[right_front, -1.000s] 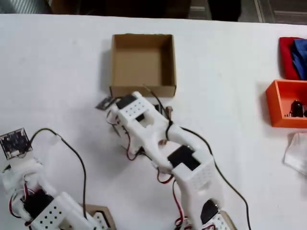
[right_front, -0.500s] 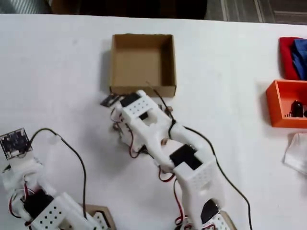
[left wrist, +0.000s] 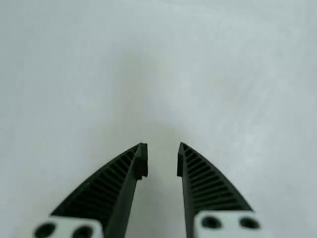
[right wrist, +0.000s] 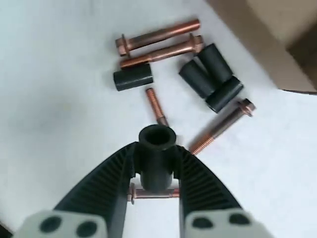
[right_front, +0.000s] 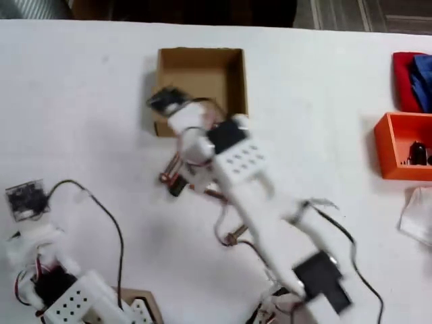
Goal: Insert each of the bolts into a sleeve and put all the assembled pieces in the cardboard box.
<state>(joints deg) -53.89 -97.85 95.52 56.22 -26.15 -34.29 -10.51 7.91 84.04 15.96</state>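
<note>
Holding: the right gripper has its jaws closed on a black sleeve, gripped by its sides with the open bore facing the wrist camera
Beneath the sleeve: a copper bolt lies crosswise between the fingers; whether it rests on the table or is caught in the grip cannot be told
Left tool: the left gripper has its jaws parted a little, with nothing between them, over bare white table
Loose bolts: two long ones lie side by side, a third lies at an angle near the box, and a fourth is partly hidden behind the held sleeve
Loose sleeves: three lie bunched together touching, and one lies apart beside the paired bolts
Box: the cardboard box sits open on the table, just past the loose parts, with the right arm's wrist over its near left corner
Elsewhere: an orange bin stands well apart at the table's right edge
Step in hand: judged early; a sleeve is picked up and no bolt is in it yet
Next move: a bolt's shank has to line up with the sleeve's bore and slide in, likely brought by the free left gripper
Writing: no brand, label or lettering can be read on the box, bolts or sleeves
</note>
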